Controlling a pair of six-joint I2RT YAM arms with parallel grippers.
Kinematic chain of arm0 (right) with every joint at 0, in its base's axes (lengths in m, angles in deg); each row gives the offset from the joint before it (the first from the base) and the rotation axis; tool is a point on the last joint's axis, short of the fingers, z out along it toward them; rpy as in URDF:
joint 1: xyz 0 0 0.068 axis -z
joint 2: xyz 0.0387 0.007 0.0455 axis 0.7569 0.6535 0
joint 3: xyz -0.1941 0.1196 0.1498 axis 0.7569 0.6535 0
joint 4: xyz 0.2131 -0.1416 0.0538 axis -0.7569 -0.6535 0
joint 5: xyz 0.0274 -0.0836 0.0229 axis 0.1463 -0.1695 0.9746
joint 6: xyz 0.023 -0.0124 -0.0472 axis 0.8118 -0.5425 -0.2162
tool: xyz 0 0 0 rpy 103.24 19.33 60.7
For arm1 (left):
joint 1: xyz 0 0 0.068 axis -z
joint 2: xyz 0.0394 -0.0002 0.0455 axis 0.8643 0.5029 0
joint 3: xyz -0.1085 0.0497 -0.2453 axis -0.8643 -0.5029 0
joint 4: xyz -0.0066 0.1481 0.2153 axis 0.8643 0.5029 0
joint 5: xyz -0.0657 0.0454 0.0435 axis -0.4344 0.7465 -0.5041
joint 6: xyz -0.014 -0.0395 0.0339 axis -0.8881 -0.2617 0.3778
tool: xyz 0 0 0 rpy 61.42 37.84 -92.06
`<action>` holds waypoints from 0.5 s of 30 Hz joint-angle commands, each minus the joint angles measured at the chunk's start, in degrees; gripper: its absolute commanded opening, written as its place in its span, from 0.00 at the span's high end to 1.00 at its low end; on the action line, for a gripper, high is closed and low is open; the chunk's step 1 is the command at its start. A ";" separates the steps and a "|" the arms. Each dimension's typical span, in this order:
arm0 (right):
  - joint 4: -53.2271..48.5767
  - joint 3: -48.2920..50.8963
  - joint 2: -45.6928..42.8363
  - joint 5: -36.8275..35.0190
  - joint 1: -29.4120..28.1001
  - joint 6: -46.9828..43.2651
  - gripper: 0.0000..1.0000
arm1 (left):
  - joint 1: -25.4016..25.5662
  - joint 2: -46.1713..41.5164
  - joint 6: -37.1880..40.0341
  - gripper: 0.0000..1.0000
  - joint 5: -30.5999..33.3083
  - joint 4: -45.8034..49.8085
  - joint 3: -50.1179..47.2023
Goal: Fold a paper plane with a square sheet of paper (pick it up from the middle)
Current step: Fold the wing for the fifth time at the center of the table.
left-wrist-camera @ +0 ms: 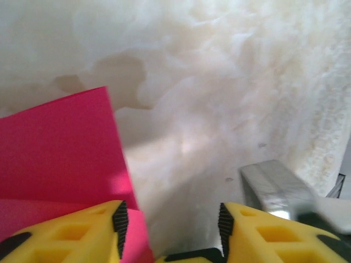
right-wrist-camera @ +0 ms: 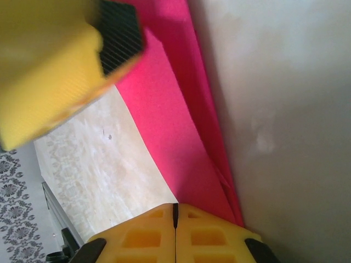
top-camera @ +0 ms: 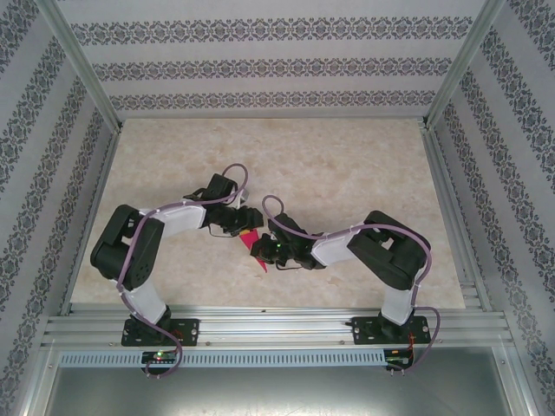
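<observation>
The magenta-pink sheet of paper [top-camera: 251, 240] is folded into layers and held up off the table between the two arms. My right gripper [top-camera: 261, 250] is shut on its lower edge. In the right wrist view the paper [right-wrist-camera: 170, 120] rises from the closed fingertips of the right gripper [right-wrist-camera: 175, 207]. My left gripper [top-camera: 240, 223] is open by the upper part of the paper. In the left wrist view the paper [left-wrist-camera: 60, 153] lies against the inner side of the left finger, and the left gripper [left-wrist-camera: 170, 211] has a wide gap. One left fingertip [right-wrist-camera: 55, 71] shows over the paper's top.
Beige marbled table [top-camera: 347, 165] with patterned walls on three sides. Aluminium rails [top-camera: 277, 329] run along the near edge, with the arm bases on them. A grey metal bar [left-wrist-camera: 274, 186] shows to the right of the left gripper.
</observation>
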 commanded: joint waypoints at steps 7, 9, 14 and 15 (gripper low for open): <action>-6.00 1.45 2.39 -2.27 -0.94 0.91 0.95 | -0.01 -5.82 0.70 0.49 3.53 1.13 -1.30; -6.14 1.44 2.38 -2.32 -0.94 1.07 0.95 | -0.22 -4.90 0.03 0.50 4.25 -0.93 -2.79; -6.37 1.62 2.29 -1.92 -0.94 0.98 0.95 | -2.24 -1.22 -1.20 0.52 5.45 -4.74 -3.72; -6.38 1.79 2.21 -1.96 -0.94 1.06 0.95 | -2.72 -0.28 -1.24 0.52 5.62 -5.07 -3.59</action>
